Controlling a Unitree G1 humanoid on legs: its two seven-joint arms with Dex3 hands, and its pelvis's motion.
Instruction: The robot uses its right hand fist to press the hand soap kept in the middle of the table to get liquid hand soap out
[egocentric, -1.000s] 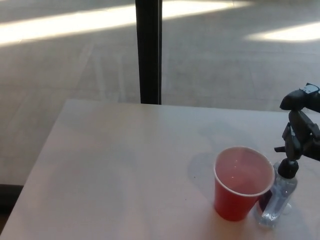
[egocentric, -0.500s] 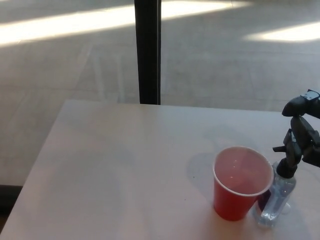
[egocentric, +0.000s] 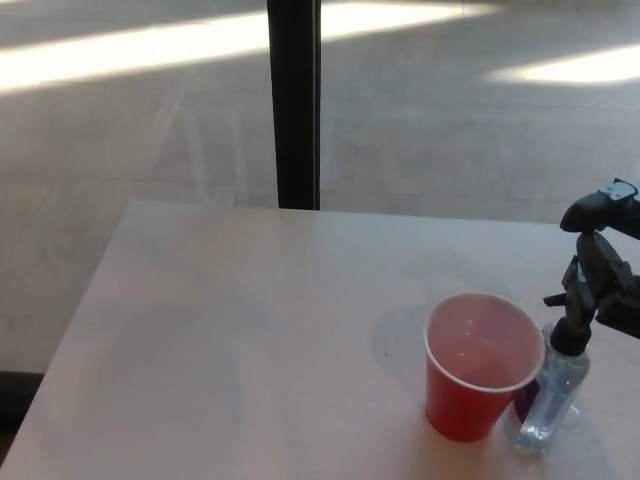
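At the lower right of the frame a clear soap bottle (egocentric: 548, 405) stands on the pale tabletop (egocentric: 230, 330), just beside and touching the right side of a red cup (egocentric: 478, 368). Its black pump (egocentric: 570, 325) sits right under the right robot hand (egocentric: 600, 270), which enters from the right edge; whether its fingers are closed I cannot tell. Beyond the tabletop, a dark post (egocentric: 294, 100) rises at upper centre above a sunlit floor (egocentric: 120, 120)
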